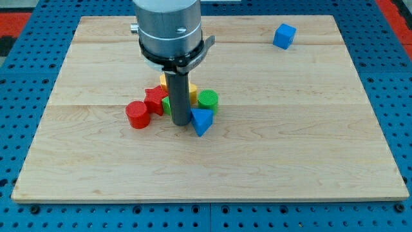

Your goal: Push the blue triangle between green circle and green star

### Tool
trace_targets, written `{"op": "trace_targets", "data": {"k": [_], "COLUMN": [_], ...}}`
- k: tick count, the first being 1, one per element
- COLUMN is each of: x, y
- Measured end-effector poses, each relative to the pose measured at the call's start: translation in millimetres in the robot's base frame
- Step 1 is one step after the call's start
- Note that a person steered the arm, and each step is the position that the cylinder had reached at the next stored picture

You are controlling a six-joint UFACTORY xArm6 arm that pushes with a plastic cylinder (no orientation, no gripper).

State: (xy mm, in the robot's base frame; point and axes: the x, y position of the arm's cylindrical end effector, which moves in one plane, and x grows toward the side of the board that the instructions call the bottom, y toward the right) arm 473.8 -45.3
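While my tip (180, 124), bare and holding nothing, touches the blue triangle (201, 120) just below the green circle (208, 100), a stray shove risks scattering the half-hidden green star (167, 104).

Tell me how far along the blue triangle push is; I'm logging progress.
Done: the blue triangle already sits at the cluster's lower edge, just below the green circle. In hand: my tip is right beside the triangle, on its view's left. Left: nudging it up into the gap; the green star is mostly hidden behind the rod, so the gap's width is unclear.
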Motion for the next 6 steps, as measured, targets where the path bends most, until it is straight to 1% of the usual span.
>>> {"op": "trace_targets", "data": {"k": [1,2,3,4,5,6], "x": [27,72,53,1,-3,53], "y": [-21,4,39,9,4,-36]}}
